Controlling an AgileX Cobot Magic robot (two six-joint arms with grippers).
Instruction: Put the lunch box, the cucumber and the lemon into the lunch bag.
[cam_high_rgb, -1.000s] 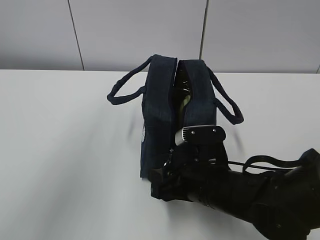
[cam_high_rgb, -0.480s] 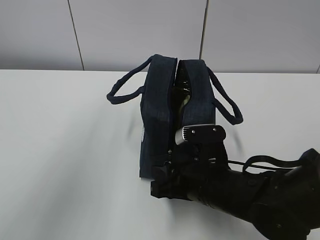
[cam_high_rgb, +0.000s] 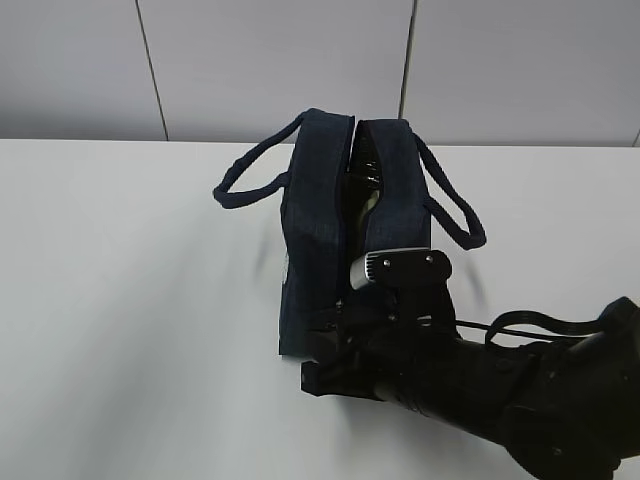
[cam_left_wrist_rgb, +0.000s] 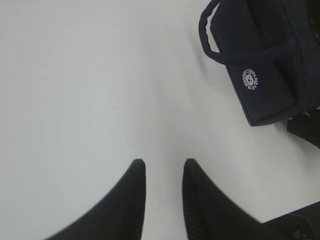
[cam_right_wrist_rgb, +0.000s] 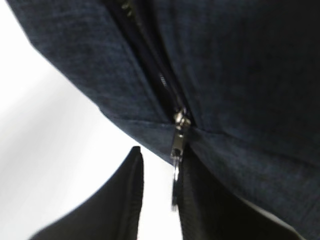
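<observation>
At the near end of the bag (cam_high_rgb: 320, 240), low on its front face, the right claw (cam_right_wrist_rgb: 159, 195) is working at the zipper: the metal ring pull (cam_right_wrist_rgb: 176, 185) hangs between its two dark fingers, close against the right one, with a gap to the left one. Whether it is pinched yet I cannot tell. The left claw (cam_left_wrist_rgb: 161, 172) hovers over bare table (cam_left_wrist_rgb: 90, 90), well apart from the bag, its fingers a little apart and holding nothing.

The bag stands upright mid-table, handles flopped out to either side and the top parted along its length; something pale and something glossy dark show in the slot, but I cannot say which items they are. No box, cucumber or lemon lies on the table in these views.

I judge the fabric soft and light, so a tug on the pull will likely drag or tip the whole bag rather than run the slider. The ring is thin, smooth and free to swing; it wants a firm pinch across its flat. The padded handles or stiffer seamed edges look like the better places to steady it.
</observation>
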